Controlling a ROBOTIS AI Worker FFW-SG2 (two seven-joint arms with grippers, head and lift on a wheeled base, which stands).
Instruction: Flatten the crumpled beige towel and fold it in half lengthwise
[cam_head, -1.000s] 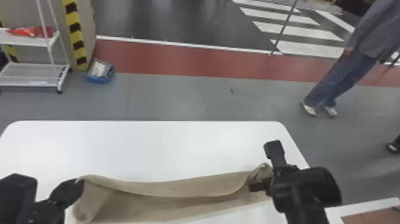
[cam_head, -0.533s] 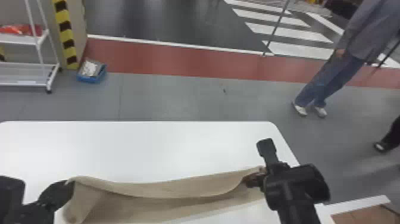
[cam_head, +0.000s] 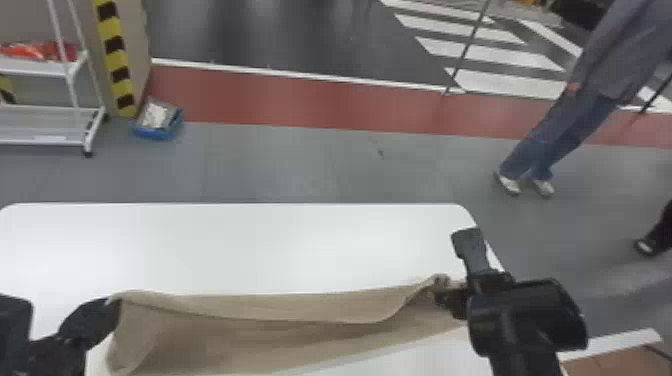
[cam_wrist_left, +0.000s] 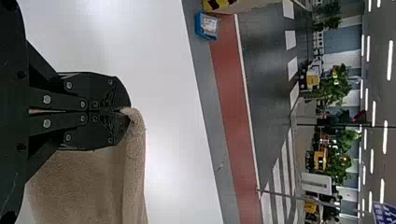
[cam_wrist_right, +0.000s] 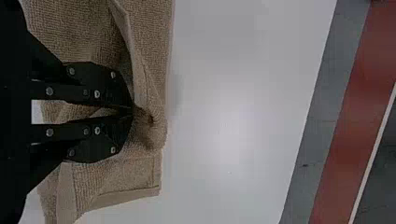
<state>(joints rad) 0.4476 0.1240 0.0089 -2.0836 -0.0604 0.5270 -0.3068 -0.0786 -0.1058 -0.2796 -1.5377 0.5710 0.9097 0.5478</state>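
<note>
The beige towel (cam_head: 260, 330) stretches across the white table's near part, its far edge raised in a long fold between both grippers. At the towel's left end is my left gripper (cam_head: 114, 305); in the left wrist view the left gripper (cam_wrist_left: 122, 111) is shut on the towel's corner, and the cloth (cam_wrist_left: 134, 172) hangs from its tips. My right gripper (cam_head: 440, 295) is at the towel's right end. In the right wrist view the right gripper (cam_wrist_right: 133, 110) has its tips together on a bunched bit of towel (cam_wrist_right: 152, 130), with more cloth beneath and around it.
The white table (cam_head: 225, 245) extends beyond the towel to its far edge. On the floor behind stand a white wheeled rack (cam_head: 50, 110) and a blue box (cam_head: 159, 131). Another pale surface edge (cam_head: 615, 342) lies right of the right arm.
The head view has shifted a little, but the table and both arms appear in about the same place. The left gripper keeps hold of the towel while the right one closes on its right end, which looks slightly less bunched than a second ago.
</note>
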